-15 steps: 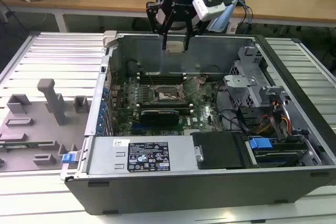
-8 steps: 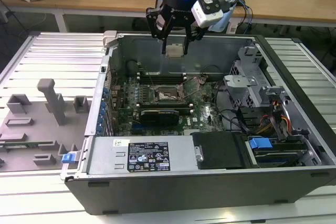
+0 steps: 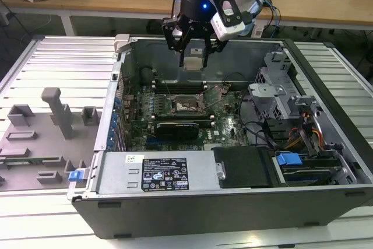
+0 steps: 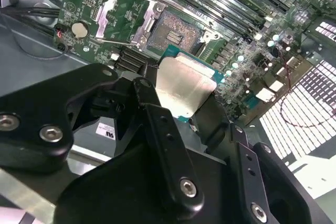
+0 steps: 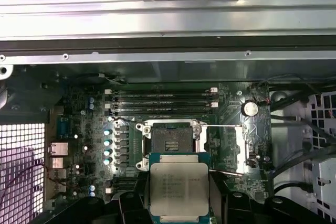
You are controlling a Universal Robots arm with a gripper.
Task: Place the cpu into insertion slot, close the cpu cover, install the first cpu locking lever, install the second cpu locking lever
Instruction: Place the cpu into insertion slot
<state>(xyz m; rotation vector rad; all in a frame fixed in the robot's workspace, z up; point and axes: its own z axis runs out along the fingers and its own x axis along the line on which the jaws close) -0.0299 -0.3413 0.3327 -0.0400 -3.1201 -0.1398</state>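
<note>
Claw is up over the open computer case, clenched on the cpu: 2 black fingers pinch the chip by opposite edges, silver top facing the cameras in both wrist views. The chip sits flat between the fingertips, clear of the board.

Straight below the claw, well apart from the chip, lies the insertion slot, dark rim open and pin field bare. Nothing is seated in it.

The cpu cover is flipped back, lying just beside the slot and off to one side of the claw's line; the second wrist view shows its grey frame with green board visible through the window. 2 thin metal rods run from the slot along the edges of that frame.

Beyond the slot, farther from the claw, run the long black memory slots. The case rests on a ribbed metal counter.
</note>
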